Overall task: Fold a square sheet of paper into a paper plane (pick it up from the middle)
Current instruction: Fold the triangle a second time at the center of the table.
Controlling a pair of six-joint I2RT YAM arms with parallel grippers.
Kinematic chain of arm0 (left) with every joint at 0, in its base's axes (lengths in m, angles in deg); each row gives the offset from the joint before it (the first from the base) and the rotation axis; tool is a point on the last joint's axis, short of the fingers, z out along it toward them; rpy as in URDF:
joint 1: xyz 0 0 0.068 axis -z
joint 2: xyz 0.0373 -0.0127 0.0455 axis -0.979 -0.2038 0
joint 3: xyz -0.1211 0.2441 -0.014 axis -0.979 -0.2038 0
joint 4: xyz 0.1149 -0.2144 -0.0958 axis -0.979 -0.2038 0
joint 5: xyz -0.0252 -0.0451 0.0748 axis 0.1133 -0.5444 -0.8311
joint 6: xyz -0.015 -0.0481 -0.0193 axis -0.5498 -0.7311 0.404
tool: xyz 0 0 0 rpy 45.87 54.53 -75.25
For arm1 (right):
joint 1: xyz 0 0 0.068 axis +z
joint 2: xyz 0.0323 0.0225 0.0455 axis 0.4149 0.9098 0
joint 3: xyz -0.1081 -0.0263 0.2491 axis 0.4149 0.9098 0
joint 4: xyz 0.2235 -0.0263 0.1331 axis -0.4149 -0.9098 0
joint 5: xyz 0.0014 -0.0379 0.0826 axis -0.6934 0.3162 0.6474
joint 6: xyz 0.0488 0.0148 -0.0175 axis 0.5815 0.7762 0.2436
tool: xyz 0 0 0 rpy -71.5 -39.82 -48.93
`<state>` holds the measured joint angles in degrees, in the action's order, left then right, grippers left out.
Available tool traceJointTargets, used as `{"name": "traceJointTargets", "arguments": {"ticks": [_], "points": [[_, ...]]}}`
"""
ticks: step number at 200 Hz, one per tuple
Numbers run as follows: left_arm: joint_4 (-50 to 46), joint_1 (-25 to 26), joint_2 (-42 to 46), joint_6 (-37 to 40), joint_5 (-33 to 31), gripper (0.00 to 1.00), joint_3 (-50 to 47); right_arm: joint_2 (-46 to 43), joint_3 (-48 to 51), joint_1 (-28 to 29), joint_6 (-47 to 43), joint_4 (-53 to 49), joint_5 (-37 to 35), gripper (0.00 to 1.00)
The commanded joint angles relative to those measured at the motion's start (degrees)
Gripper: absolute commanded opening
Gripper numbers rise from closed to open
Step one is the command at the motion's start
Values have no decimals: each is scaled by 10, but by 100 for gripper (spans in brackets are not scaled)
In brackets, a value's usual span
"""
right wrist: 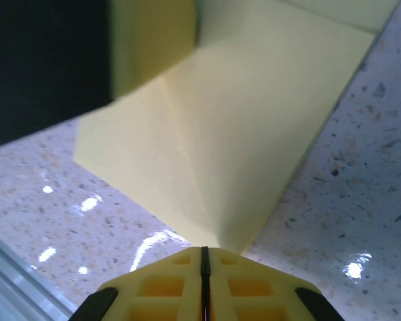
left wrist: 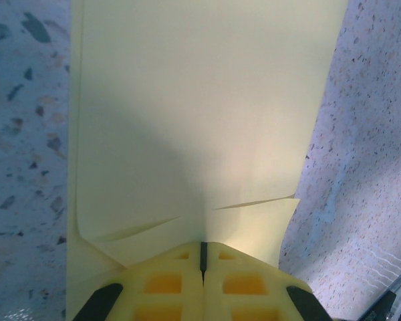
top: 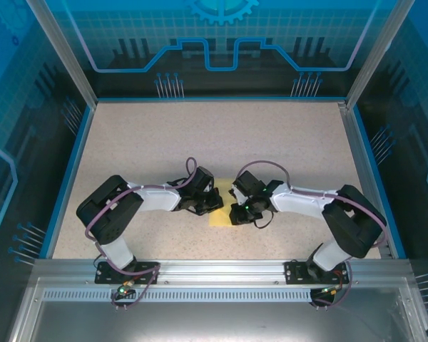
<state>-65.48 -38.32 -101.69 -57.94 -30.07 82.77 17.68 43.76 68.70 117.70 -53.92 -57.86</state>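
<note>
Pale-yellow square sheet of paper [top: 220,216] sits mid-table [top: 214,135], right between the two grippers. Left gripper [left wrist: 202,257] has its jaws closed tight, tips on the near edge, and the sheet [left wrist: 200,100] spreads away ahead with small creases at the tips. Right gripper [right wrist: 204,257] is closed too, tips meeting a corner of the sheet [right wrist: 240,134]. Pinching or just pressing, I can't tell.

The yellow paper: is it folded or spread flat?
Folded, at least partly: the paper shows a crease and a second layer along one edge.
</note>
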Motion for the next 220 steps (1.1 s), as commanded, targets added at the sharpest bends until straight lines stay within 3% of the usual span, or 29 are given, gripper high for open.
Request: {"name": "traceJointTargets", "arguments": {"ticks": [1,71,148,191,220], "points": [[-44,4,-26,1,-23,5,-20,2,-18,8,6,6,-7,9],[-35,4,-23,0,-20,5,-21,64,-6,7,25,55,-29,6],[-20,3,-27,11,-30,4,-28,-50,102,0,33,37,-4,7],[-11,4,-29,14,-21,5,-22,-96,64,0,26,36,-24,8],[-11,3,-29,12,-20,5,-23,-61,34,0,30,74,-27,8]]}}
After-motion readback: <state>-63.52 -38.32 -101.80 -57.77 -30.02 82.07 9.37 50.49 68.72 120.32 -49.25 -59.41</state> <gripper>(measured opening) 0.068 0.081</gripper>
